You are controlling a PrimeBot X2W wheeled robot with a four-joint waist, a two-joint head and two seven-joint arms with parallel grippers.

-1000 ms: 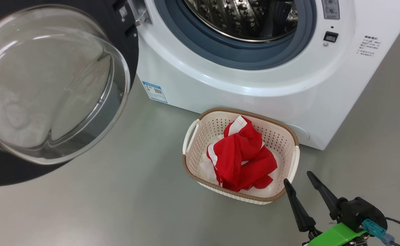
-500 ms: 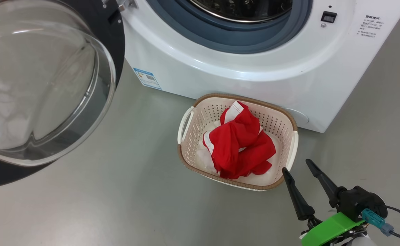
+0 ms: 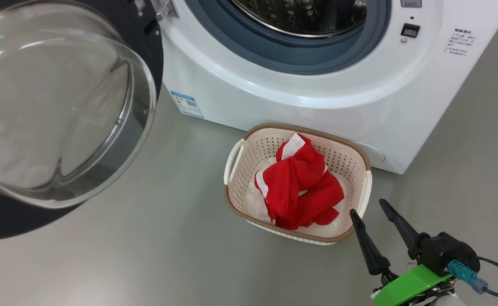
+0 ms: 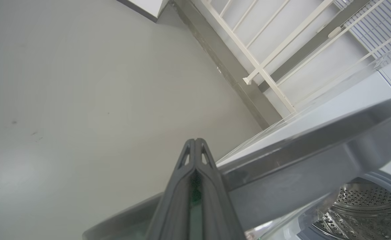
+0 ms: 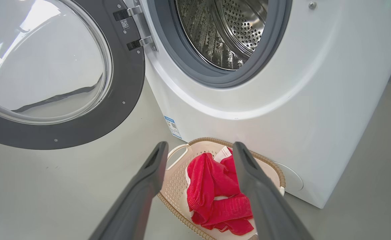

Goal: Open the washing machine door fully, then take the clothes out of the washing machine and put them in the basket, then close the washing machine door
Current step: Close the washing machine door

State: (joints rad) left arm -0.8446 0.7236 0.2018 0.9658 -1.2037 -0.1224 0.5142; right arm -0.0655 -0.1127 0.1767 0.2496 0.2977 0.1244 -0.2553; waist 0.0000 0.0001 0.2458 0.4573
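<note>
The washing machine (image 3: pixel 317 97) stands with its steel drum (image 3: pixel 304 17) showing no clothes inside. The washing machine door (image 3: pixel 58 106) hangs swung wide to the left, glass bowl toward me. On the floor in front sits the basket (image 3: pixel 300 128) with the red and white clothes (image 3: pixel 300 187) heaped in it. My right gripper (image 3: pixel 368 208) is open and holds nothing, just right of the basket's near corner. In the right wrist view the right gripper (image 5: pixel 199 146) points at the clothes (image 5: pixel 212 186) and basket (image 5: pixel 178 153). My left gripper (image 4: pixel 195 141) is shut, holding nothing, beside the door's grey edge (image 4: pixel 315 156).
Grey floor (image 3: pixel 168 255) spreads left of and in front of the basket. A blue label (image 3: pixel 186 103) sits low on the machine's front. A white railing (image 4: pixel 269 60) and wall base run behind the door. A cable (image 3: pixel 497 276) trails from my right wrist.
The head camera has shifted a little, so the whole picture moved. The clothes, basket and door keep their places. My right gripper stays open near the basket's corner.
</note>
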